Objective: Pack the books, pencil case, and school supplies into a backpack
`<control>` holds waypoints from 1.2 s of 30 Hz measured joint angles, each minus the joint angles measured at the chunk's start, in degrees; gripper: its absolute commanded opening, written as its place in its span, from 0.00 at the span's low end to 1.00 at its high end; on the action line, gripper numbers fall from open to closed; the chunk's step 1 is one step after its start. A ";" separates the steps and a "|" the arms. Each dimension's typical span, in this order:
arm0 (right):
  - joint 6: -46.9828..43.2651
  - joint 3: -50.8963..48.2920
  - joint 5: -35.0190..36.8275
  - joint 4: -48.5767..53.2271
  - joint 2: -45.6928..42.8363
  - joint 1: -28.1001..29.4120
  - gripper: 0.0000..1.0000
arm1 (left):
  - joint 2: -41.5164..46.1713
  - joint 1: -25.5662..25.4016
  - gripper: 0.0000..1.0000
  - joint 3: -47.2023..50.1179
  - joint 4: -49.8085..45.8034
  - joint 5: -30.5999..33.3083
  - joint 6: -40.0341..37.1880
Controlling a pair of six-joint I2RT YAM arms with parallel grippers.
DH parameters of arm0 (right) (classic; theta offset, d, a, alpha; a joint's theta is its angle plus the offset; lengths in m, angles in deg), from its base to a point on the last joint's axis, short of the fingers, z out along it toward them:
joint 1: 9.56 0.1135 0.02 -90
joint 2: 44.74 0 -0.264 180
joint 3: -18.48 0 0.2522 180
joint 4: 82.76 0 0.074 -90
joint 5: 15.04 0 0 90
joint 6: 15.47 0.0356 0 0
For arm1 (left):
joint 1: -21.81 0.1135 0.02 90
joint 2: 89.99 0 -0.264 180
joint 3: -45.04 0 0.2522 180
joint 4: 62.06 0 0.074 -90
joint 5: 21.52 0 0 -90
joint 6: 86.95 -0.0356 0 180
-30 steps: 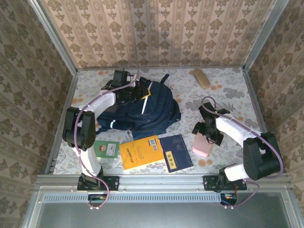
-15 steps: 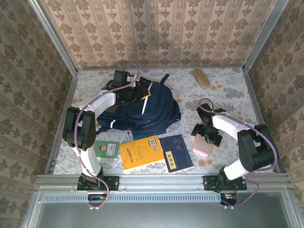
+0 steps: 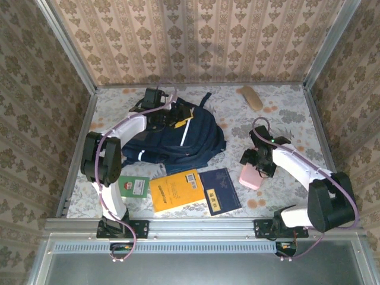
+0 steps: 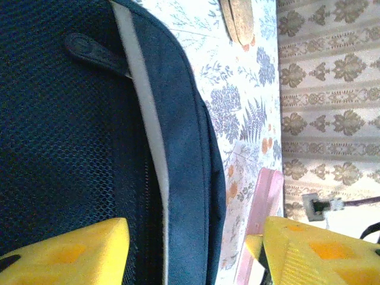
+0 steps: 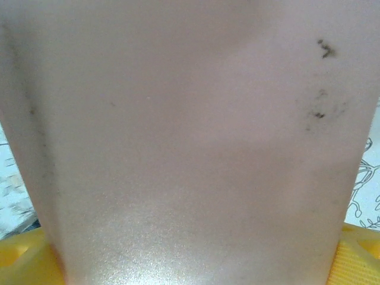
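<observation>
The left gripper [image 4: 190, 252] stands open astride the edge of the backpack [image 3: 193, 139], gripping nothing, while the right gripper [image 3: 259, 165] clamps the pink case [image 3: 248, 177] widthwise, likely to pack it.

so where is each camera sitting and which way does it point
top external: above and behind the bases, looking down at backpack and books; both arms show
left wrist: on the left arm, facing along the backpack's edge; own yellow fingers show
right wrist: on the right arm, close against the pink thing; yellow fingertips at bottom corners
shared: all three see the pink thing
</observation>
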 measured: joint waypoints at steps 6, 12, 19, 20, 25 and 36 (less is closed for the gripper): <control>-7.39 2.69 -3.87 -2.45 -4.63 3.23 0.80 | 1.38 -3.98 0.77 -0.74 0.42 -0.74 -1.90; -14.10 5.99 -8.90 -7.61 -7.67 9.44 0.79 | 1.38 -9.51 0.80 -0.96 4.28 -5.05 -1.03; -16.63 7.76 -9.62 -9.55 -6.45 12.26 0.77 | 1.40 -13.38 0.80 -1.03 7.15 -8.59 -0.96; -16.63 7.76 -9.66 -9.79 -6.16 12.33 0.77 | 1.40 -13.35 0.80 -1.03 7.06 -8.61 -0.96; -16.61 7.78 -9.68 -10.03 -5.86 12.37 0.76 | 1.40 -13.35 0.74 -1.03 7.10 -8.61 -0.96; -16.57 8.04 -8.44 -10.25 -4.39 12.79 0.77 | 1.36 -13.20 0.69 -1.03 6.56 -7.67 -1.62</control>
